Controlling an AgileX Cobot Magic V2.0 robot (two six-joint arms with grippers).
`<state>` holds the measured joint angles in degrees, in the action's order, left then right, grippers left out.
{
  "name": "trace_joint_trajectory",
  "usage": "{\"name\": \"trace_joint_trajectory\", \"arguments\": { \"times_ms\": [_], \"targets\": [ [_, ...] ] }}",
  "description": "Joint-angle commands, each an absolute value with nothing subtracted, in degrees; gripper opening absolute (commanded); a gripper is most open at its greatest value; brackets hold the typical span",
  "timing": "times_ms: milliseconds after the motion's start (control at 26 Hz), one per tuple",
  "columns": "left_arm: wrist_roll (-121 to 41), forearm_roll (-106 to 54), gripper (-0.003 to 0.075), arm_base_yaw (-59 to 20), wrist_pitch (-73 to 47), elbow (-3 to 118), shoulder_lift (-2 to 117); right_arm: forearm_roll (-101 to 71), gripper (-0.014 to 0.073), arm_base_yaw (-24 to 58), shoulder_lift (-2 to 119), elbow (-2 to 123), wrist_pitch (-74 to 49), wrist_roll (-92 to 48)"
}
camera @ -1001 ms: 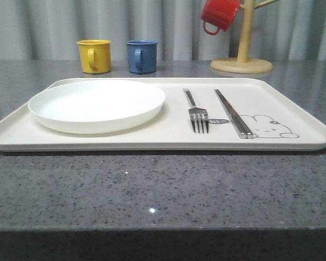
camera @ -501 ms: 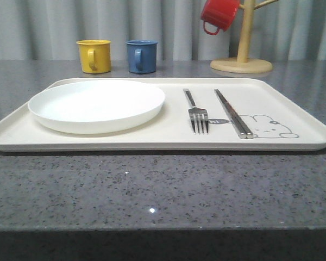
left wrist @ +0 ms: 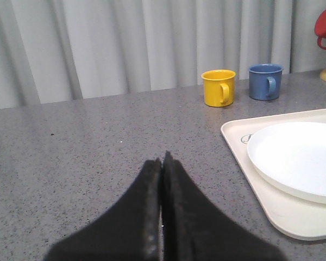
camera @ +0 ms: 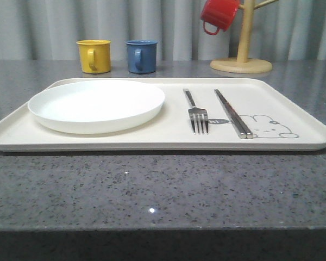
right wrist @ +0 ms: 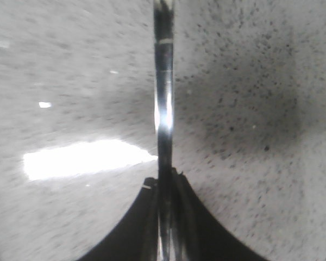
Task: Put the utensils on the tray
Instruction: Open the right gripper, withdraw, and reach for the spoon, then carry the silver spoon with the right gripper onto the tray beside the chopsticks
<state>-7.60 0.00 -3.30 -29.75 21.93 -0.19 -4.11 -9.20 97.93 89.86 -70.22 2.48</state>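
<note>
On the tray (camera: 293, 109), fork (camera: 197, 115) and chopsticks (camera: 232, 113) lie beside the plate (camera: 96, 104). Your right gripper (right wrist: 165, 185) pinches a slim, rigid, slippery metal utensil (right wrist: 163, 109) over the counter (right wrist: 250, 81); grip its handle squarely. Left gripper (left wrist: 162, 168) is pressed together, empty.

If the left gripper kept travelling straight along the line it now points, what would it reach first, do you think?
Probably nothing but bare grey table and then the curtain. The shut left gripper aims left of the yellow mug and the tray, though depth is uncertain.
</note>
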Motion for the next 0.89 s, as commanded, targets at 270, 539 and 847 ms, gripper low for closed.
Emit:
{"name": "trace_joint_trajectory", "arguments": {
  "times_ms": [270, 539, 847],
  "targets": [
    [-6.92, -0.31, -0.0019, -3.30, -24.48, 23.40, 0.49, -6.06, -0.0115, 6.31, 92.88, 91.61, -75.41, 8.44],
    [-6.92, -0.31, -0.0019, -3.30, -24.48, 23.40, 0.49, -7.20, -0.0115, 14.56, 95.60, 91.54, -73.77, 15.03],
    [-6.92, -0.31, -0.0019, -3.30, -24.48, 23.40, 0.49, -8.58, -0.0115, 14.88, 100.01, 91.54, -73.35, 16.84]
  ]
}}
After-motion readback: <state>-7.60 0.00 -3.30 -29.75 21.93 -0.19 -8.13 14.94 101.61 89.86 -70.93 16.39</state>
